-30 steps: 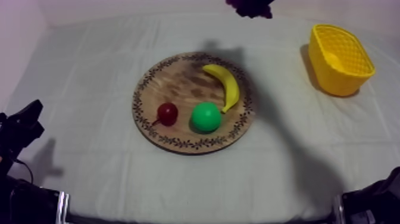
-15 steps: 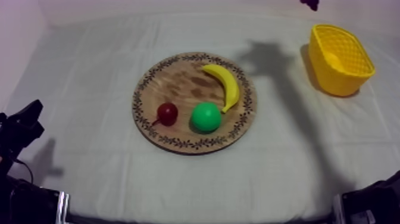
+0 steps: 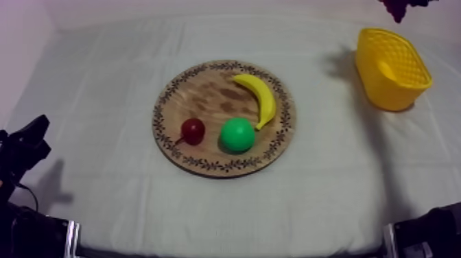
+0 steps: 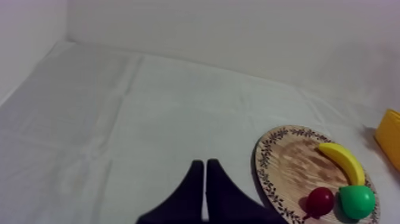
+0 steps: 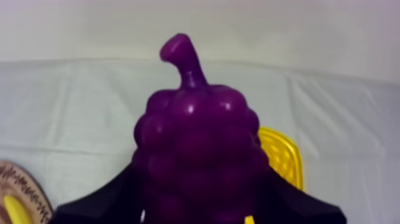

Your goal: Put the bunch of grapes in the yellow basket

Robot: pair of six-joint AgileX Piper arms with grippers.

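A purple bunch of grapes (image 5: 196, 149) hangs stem-up in the air, and my right gripper (image 5: 199, 199) is shut on it, one black finger (image 5: 104, 202) at each side. Seen from above, the grapes (image 3: 405, 5) sit at the far right edge, just beyond the yellow basket (image 3: 392, 58). In the right wrist view the basket (image 5: 284, 158) lies behind and below the grapes. The round wooden board (image 3: 206, 96) is at mid-table. My left gripper (image 4: 204, 190) is shut on nothing, low at the left (image 3: 31, 137), well short of the board (image 4: 286, 158).
On the board lie a banana (image 3: 258, 96), a round green fruit (image 3: 237, 134) and a small red fruit (image 3: 193, 130). Grey-white cloth (image 3: 103, 82) covers the table. Part of my right arm (image 3: 432, 233) shows at the lower right.
The grapes have travelled rightward along the far edge, from beyond the board to beside the basket. Their shadow moved right with them. The left arm has stayed still.
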